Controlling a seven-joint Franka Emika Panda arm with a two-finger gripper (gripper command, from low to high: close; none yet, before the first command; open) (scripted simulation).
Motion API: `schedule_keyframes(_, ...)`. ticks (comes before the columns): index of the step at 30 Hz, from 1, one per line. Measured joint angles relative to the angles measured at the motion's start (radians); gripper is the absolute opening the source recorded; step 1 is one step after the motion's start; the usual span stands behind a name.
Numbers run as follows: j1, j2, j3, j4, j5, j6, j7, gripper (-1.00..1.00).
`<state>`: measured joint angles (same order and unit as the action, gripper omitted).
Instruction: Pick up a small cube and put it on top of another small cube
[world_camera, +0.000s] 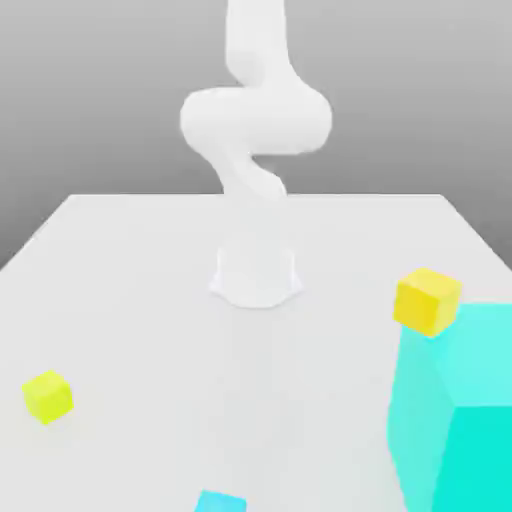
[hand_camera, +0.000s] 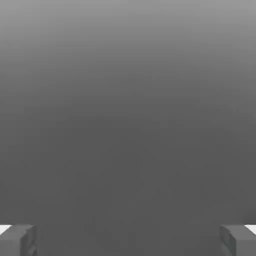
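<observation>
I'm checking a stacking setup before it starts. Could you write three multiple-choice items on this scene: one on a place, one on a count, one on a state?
1. Where is the golden cube?
A. on the turquoise block
B. on the blue cube
C. at the arm's base

2. How many yellowish cubes lie on the table?
A. one
B. two
C. four

3. How is the pincer?
A. shut on a cube
B. shut, empty
C. open, empty

Answers:
1 A: it sits at the block's upper corner.
2 A: only the lemon cube.
3 C: its fingers stand far apart with nothing between.
</observation>
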<state>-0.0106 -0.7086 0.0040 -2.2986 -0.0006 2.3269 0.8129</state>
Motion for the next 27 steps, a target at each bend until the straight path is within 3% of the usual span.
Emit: schedule_keyframes(27, -0.06, 0.985, -0.005, 0.015, -0.005, 0.29, 0.14, 0.0)
